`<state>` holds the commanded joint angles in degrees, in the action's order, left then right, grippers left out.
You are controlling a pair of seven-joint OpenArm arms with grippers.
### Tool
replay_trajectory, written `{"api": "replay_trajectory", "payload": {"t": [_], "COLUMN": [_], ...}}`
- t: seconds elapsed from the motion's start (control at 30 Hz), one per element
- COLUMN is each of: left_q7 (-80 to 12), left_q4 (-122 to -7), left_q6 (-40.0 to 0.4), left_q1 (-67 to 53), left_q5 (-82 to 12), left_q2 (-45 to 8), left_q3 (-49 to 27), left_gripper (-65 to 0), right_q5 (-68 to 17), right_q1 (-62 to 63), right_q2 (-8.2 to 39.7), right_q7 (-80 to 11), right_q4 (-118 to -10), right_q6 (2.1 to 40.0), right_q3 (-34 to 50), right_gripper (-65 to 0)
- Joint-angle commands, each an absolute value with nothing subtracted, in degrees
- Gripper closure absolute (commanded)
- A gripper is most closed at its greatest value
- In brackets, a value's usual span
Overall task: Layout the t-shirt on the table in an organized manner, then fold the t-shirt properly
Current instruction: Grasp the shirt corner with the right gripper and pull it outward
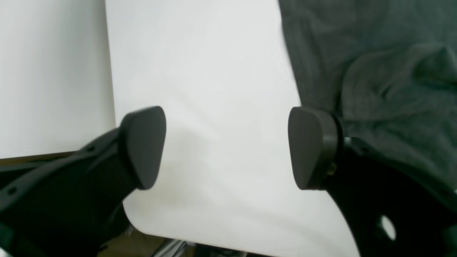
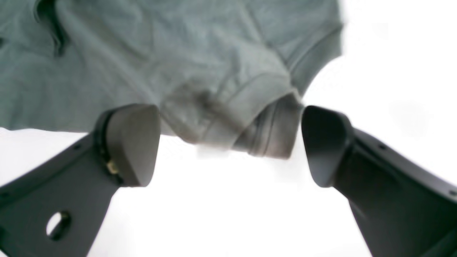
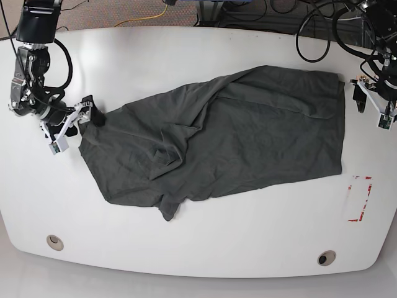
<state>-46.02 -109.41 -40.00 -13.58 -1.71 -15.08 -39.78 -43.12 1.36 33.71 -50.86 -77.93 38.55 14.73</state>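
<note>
Right end effector (image 2: 230, 142) gaping, straddling t-shirt (image 3: 236, 133) sleeve hem; left end effector (image 1: 226, 148) gaping over bare counter (image 1: 214, 71). Cloth likely soft, light; pinch hems.

Counted items: 1 t-shirt (image 3: 229, 136); 1 table (image 3: 186, 248); 2 round grommet holes, 1 toward each near corner (image 3: 54, 242) (image 3: 326, 257); 1 red tape mark (image 3: 360, 198); 2 grippers, left gripper (image 3: 371, 105) and right gripper (image 3: 73, 124).
</note>
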Motion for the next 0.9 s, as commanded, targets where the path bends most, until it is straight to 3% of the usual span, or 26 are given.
{"api": "replay_trajectory", "payload": {"t": [0.47,0.9], "left_q7": [-46.02,-46.02], "left_q4": [-109.23,-109.23], "left_q6": [-40.0,-40.0], "left_q1": [-13.58,-13.58], "left_q5": [-1.63,-1.63], "left_q2": [-15.08,-15.16], "left_q3": [-39.69,-39.69], "left_gripper": [-50.6,-50.6], "right_q5": [-42.86,-25.01], "right_q1": [5.32,8.22], "right_q2": [32.22,24.57], "right_q7": [-50.68,-50.68], "right_q4": [-74.95,-74.95], "right_q6": [39.96,40.0], "right_q3": [14.64,15.08], "right_gripper": [-58.3,-58.2]}}
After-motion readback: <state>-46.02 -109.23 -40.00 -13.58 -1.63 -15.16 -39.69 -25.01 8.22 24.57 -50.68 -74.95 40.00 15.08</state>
